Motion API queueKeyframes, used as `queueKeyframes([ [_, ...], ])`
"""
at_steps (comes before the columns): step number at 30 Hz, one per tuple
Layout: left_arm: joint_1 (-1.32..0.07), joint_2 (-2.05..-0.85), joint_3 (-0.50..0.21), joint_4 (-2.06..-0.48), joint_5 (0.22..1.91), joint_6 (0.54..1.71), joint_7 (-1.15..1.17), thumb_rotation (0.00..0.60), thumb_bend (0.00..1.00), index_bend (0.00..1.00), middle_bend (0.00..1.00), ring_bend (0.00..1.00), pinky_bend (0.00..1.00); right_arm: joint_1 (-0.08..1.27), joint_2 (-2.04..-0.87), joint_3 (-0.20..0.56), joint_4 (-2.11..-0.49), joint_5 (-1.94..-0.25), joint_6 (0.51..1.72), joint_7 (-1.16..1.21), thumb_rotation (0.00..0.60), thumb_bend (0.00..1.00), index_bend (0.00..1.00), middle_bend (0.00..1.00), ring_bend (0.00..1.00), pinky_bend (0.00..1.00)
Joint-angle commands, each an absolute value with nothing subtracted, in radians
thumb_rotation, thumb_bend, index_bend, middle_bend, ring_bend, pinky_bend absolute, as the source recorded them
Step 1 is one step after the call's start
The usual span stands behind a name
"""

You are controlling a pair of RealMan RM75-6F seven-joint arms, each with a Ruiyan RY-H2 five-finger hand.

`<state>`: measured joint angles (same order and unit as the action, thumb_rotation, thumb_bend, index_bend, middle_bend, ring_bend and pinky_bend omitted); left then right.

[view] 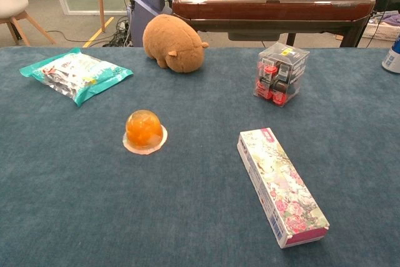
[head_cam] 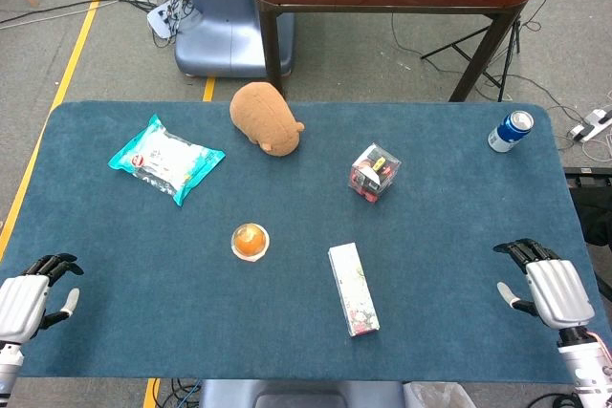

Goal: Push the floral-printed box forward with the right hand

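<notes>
- Your right hand rests at the table's near right edge, fingers apart and lightly curled, holding nothing.
- Your left hand sits at the near left edge, likewise loose and empty.
- The floral-printed box lies flat near the front centre, its long side running away from you, well apart from both hands.
- Beyond it you have an orange jelly cup, a clear cube, a plush capybara, a snack packet and a blue can.
</notes>
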<state>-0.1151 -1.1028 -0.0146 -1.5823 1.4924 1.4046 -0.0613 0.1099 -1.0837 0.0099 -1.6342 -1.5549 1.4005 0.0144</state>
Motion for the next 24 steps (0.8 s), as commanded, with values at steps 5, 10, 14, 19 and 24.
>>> queueKeyframes([
  [5, -0.106, -1.097, -0.015, -1.574, 1.489, 1.418, -0.081, 0.6, 0.41, 0.41, 0.28, 0.23, 0.41, 0.115, -1.096, 0.01, -1.639, -1.565, 1.402, 0.002, 0.6, 0.28, 0.31, 0.34, 0.22, 0.39],
  [10, -0.096, -1.096, -0.032, -1.568, 1.469, 1.442, -0.097, 0.6, 0.41, 0.41, 0.28, 0.23, 0.41, 0.117, -1.122, 0.006, -1.64, -1.602, 1.426, 0.002, 0.6, 0.15, 0.31, 0.29, 0.22, 0.38],
  [14, -0.091, -1.103, -0.035, -1.558, 1.467, 1.451, -0.102, 0.6, 0.41, 0.41, 0.29, 0.23, 0.41, 0.117, -1.145, -0.014, -1.654, -1.665, 1.448, -0.005, 0.6, 0.0, 0.29, 0.18, 0.16, 0.27],
  [19, -0.087, -1.103, -0.033, -1.555, 1.471, 1.458, -0.096, 0.6, 0.41, 0.41, 0.29, 0.23, 0.41, 0.126, -1.174, -0.04, -1.693, -1.737, 1.448, -0.056, 0.6, 0.0, 0.19, 0.08, 0.06, 0.14],
  [24, -0.08, -1.095, -0.036, -1.559, 1.467, 1.467, -0.104, 0.6, 0.41, 0.41, 0.29, 0.23, 0.41, 0.142, -1.221, -0.062, -1.726, -1.795, 1.417, -0.146, 0.6, 0.0, 0.12, 0.02, 0.0, 0.07],
])
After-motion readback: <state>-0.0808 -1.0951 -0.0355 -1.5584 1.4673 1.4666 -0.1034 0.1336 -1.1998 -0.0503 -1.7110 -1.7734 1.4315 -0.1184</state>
